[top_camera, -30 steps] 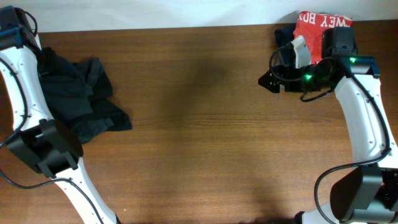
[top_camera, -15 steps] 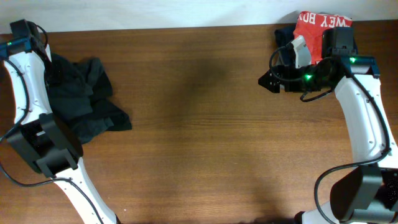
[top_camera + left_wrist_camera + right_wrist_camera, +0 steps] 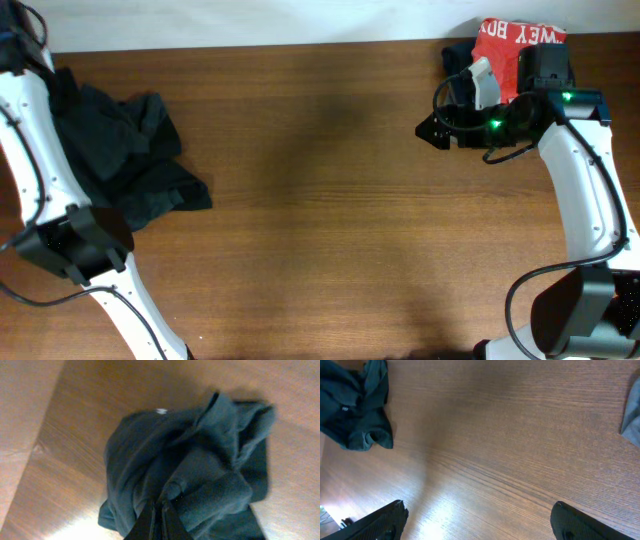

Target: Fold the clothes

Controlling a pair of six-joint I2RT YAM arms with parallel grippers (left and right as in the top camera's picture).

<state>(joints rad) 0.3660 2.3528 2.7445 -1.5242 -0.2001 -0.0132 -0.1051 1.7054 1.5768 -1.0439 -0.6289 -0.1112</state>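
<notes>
Currently in hand: the opening grasp, as far as the scene lets one judge. A first hold was being taken on the crumpled heap so that one garment could be drawn out and spread.
Clothes: the clothes (image 3: 125, 160) lay bunched in a dark green-black heap at the left of the table (image 3: 320, 230), towards the far side. Folds were piled on one another, and a small white mark showed near the heap's top edge in the left wrist view. No flat, folded piece was to be seen.
Left gripper: the left gripper (image 3: 158, 506) had its fingers pressed together well above the table, over the heap, and appeared to pinch a thin fold of the cloth. In the overhead view the gripper itself was out of sight at the far left corner.
Right gripper: the right gripper (image 3: 477, 522) was spread wide and empty above bare wood at the far right, well apart from the heap.
Other things: a red bag (image 3: 520, 40) with white lettering sat at the far right edge, with something dark just beside it that was too hidden to name.
Progress: barely begun, by the look of it.
Next move calls for: lifting the pinched fold slowly to see whether one shirt came free of the rest. After that, a hem or shoulder would have to be found for the right gripper, which would need to cross most of the table.
Risk: such a thin pinch could slip, or drag the whole heap along.
</notes>
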